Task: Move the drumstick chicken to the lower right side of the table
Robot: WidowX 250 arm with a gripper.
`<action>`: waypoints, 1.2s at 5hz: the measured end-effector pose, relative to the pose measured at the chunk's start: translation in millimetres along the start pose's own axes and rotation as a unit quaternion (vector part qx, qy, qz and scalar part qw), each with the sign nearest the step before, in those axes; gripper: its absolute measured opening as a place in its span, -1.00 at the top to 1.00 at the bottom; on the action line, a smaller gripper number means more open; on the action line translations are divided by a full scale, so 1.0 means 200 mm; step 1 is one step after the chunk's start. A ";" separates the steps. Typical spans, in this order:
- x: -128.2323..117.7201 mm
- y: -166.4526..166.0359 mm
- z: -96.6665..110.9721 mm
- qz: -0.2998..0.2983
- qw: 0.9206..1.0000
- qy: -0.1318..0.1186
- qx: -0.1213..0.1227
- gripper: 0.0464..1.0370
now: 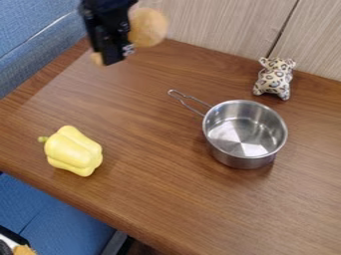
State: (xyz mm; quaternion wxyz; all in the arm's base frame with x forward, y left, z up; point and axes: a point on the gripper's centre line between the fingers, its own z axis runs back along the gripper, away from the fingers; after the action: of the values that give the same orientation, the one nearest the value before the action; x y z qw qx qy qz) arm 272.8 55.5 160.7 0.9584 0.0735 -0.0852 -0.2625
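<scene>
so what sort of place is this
Probably a lounge or booth-style seating area: there's a brown wooden table, a pale wood-grain wall behind it, and what looks like blue padded seating alongside.

Gripper (pixel 113 56) hangs upper left, jaws apparently clamped.

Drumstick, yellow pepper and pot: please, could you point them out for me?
Drumstick (pixel 149 27): camera view, its thick round end.
Yellow pepper (pixel 73 151): camera view, middle of its body.
Pot (pixel 241 163): camera view, its outer wall.

The wooden table (pixel 140 149) carries a yellow bell pepper (pixel 73 152) and a steel saucepan (pixel 244 134). A spotted toy animal (pixel 274 78) sits near the saucepan.
</scene>
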 end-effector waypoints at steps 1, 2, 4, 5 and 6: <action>0.07 -0.16 -0.01 -0.073 0.997 -0.017 -0.023 0.43; 0.14 -0.41 -0.06 -0.179 0.982 -0.021 -0.054 0.43; 0.18 -0.75 -0.12 -0.308 0.946 -0.040 -0.091 0.43; 0.12 -0.85 -0.16 -0.347 0.932 -0.025 -0.097 0.43; 0.08 -0.86 -0.19 -0.357 0.929 -0.015 -0.094 0.43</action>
State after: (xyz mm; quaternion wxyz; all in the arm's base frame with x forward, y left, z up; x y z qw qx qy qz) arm 209.9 -95.8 93.4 0.8027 0.0046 -0.0422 -0.5949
